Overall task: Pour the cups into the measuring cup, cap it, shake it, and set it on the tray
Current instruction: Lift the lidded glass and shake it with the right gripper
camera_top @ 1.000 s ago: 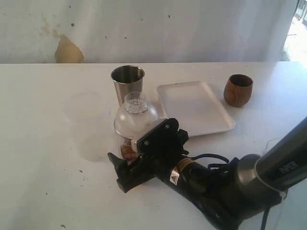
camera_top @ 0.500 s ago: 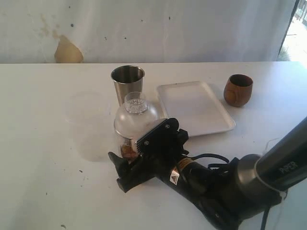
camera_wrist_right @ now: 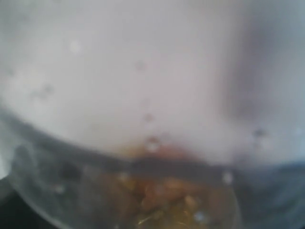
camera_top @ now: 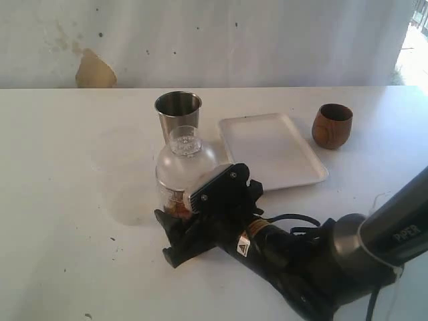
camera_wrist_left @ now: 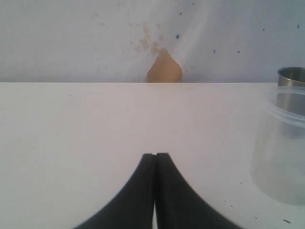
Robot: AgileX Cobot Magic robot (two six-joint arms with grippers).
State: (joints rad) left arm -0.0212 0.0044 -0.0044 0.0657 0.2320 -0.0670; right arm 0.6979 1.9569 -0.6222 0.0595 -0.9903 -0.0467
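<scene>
Shifted slightly left since the earlier frame, the capped measuring cup [camera_top: 179, 175] stands just left of the tray [camera_top: 294, 175], between the wide jaws of the right gripper [camera_top: 175, 214]; firm clamping cannot be confirmed. The left gripper [camera_wrist_left: 155, 160] is closed and empty. The thin clear plastic is probably light, slippery and flexible: grip the lower body moderately, below the domed lid [camera_top: 185, 150].

- From the measuring cup [camera_top: 170, 192], the steel cup [camera_top: 178, 112] stands close at 12 o'clock.
- The tray [camera_top: 267, 147] lies at 2 o'clock, with the wooden cup [camera_top: 332, 125] beyond it.
- The right arm [camera_top: 301, 261] fills 4 to 5 o'clock.
- The bare table [camera_top: 67, 221] lies open from 7 to 8 o'clock.
- A clear cup [camera_wrist_left: 280, 152] stands near the steel cup.
</scene>
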